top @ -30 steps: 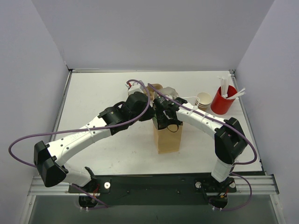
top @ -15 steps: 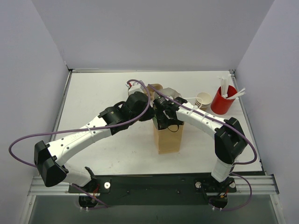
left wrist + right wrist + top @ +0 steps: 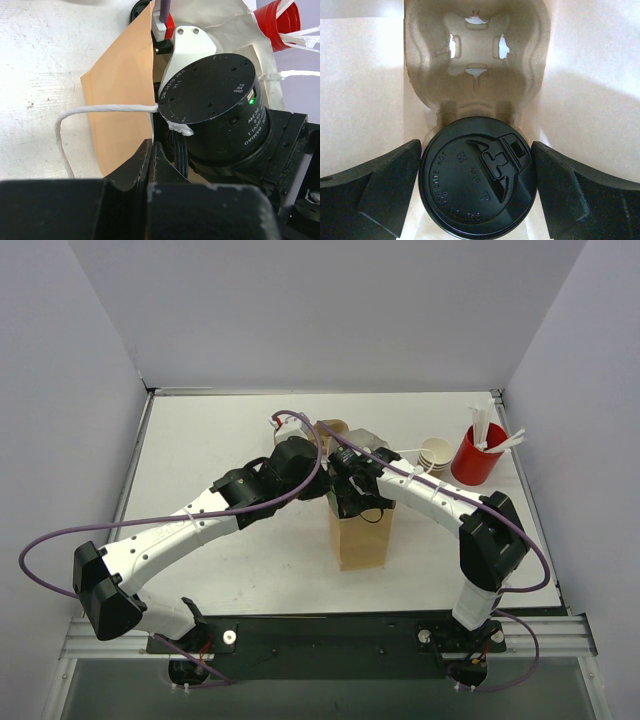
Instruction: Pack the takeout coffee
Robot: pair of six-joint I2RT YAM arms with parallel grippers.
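1 right claw (image 3: pixel 476 152), wide, flanking lid (image 3: pixel 465 175)

White print curves along the left rim of the round black motor housing (image 3: pixel 210 105), mid-frame in the left wrist view: "DM-J4310-2EC V1.1". Near its right edge stand "TX", "RX" and "GND". On its side, lower right, is "DAMIAO". In the right wrist view, the black lid (image 3: pixel 477 175) bears raised lettering, "CAUTION HOT", and a small triangle mark. Its smaller figures are unreadable.

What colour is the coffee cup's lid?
The lid is black; right wrist view shows it best.
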